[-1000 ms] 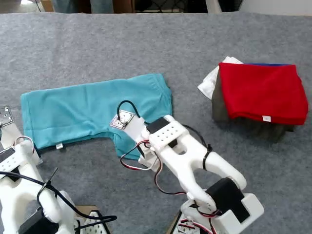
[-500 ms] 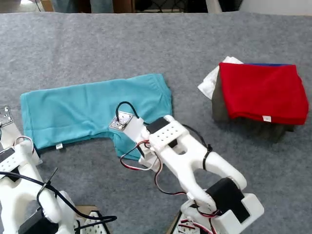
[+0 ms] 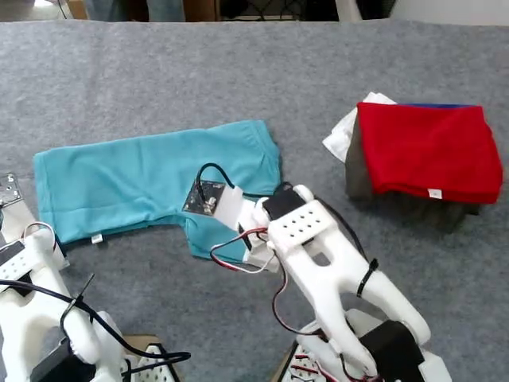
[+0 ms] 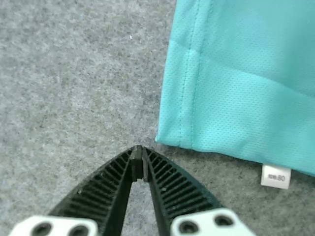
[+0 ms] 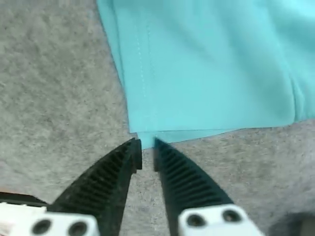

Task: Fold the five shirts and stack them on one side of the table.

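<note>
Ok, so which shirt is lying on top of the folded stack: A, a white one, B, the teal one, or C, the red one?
C: the red shirt lies uppermost on the stack, while the teal shirt is spread out on the table apart from it.

Left pincer (image 4: 138,156) closed, right pincer (image 5: 147,149) ajar
</note>
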